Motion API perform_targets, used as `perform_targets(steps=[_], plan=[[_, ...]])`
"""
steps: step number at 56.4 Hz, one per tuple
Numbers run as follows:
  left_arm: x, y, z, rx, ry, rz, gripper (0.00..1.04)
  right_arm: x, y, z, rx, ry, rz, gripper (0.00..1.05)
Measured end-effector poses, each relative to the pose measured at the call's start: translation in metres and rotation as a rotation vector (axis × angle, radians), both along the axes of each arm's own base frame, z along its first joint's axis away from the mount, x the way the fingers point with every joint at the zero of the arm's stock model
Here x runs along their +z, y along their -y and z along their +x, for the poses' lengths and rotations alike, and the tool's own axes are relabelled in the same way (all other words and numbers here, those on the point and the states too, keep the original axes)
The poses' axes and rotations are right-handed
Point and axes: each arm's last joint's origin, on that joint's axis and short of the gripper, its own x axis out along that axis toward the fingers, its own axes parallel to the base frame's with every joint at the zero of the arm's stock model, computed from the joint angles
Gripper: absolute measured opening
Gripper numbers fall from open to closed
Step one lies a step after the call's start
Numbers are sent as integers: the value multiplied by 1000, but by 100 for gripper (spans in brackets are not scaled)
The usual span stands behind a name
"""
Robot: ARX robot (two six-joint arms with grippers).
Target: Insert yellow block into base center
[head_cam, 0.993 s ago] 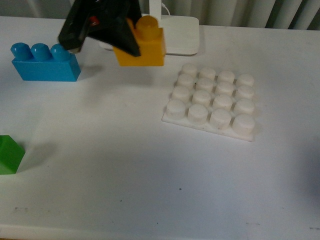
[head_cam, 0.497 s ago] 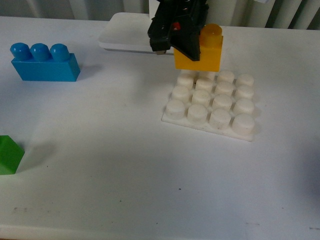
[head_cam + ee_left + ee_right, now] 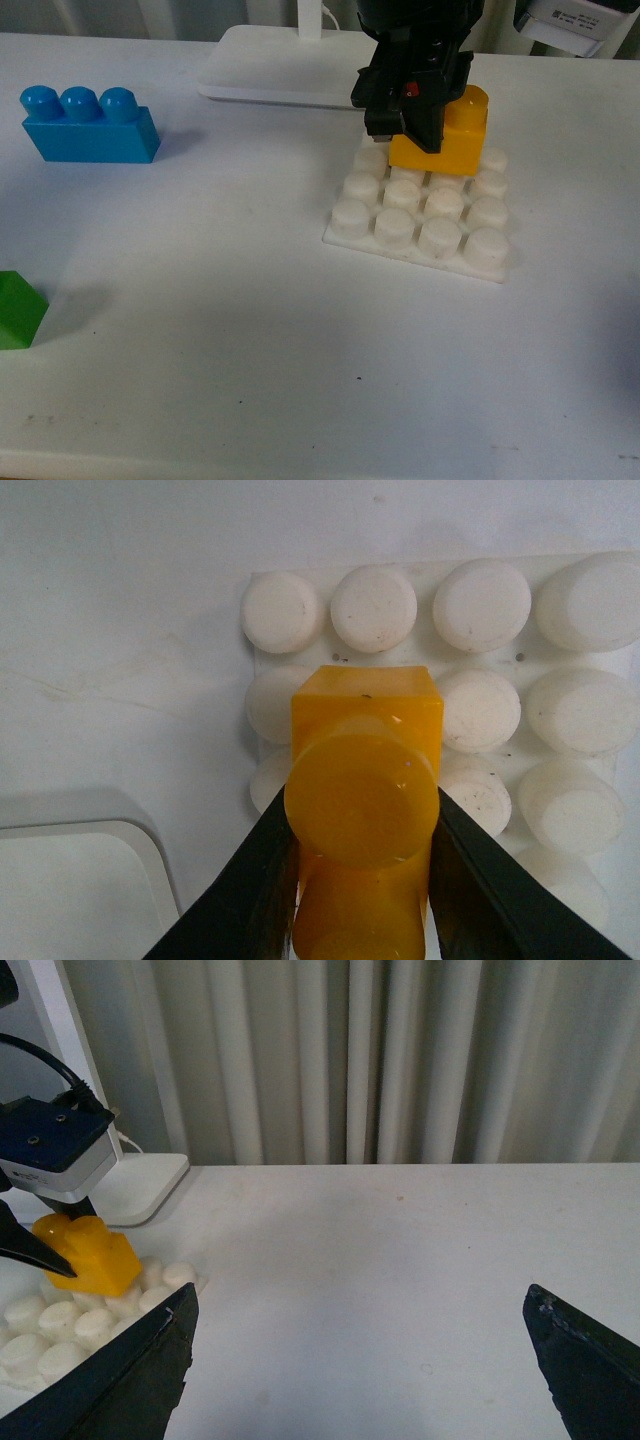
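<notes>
My left gripper (image 3: 425,125) is shut on the yellow block (image 3: 445,135), an orange-yellow brick with rounded studs, and holds it over the far rows of the base (image 3: 420,215). The base is a white square plate of round studs lying right of the table's middle. In the left wrist view the yellow block (image 3: 365,780) sits clamped between the two black fingers (image 3: 250,890), hanging above the base (image 3: 480,710) near its far studs. The right wrist view shows the yellow block (image 3: 90,1255) over the base (image 3: 60,1320). My right gripper (image 3: 360,1360) stands open over bare table.
A blue three-stud brick (image 3: 90,125) lies at the far left. A green block (image 3: 20,310) sits at the left edge. A white lamp stand (image 3: 290,75) stands behind the base. A curtain (image 3: 400,1060) hangs past the table's far edge.
My left gripper has carried the yellow block rightward from beside the blue brick to above the base's far rows, and lower. The bricks on the table have not moved.
</notes>
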Motion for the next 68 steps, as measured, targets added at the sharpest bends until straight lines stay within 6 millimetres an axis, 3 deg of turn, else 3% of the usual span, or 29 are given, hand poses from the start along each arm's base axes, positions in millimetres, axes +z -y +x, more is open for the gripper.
perform_targets(steps=[68], plan=[[-26, 16, 1, -3, -2, 58, 31, 0, 0, 0, 0, 0, 0, 96]])
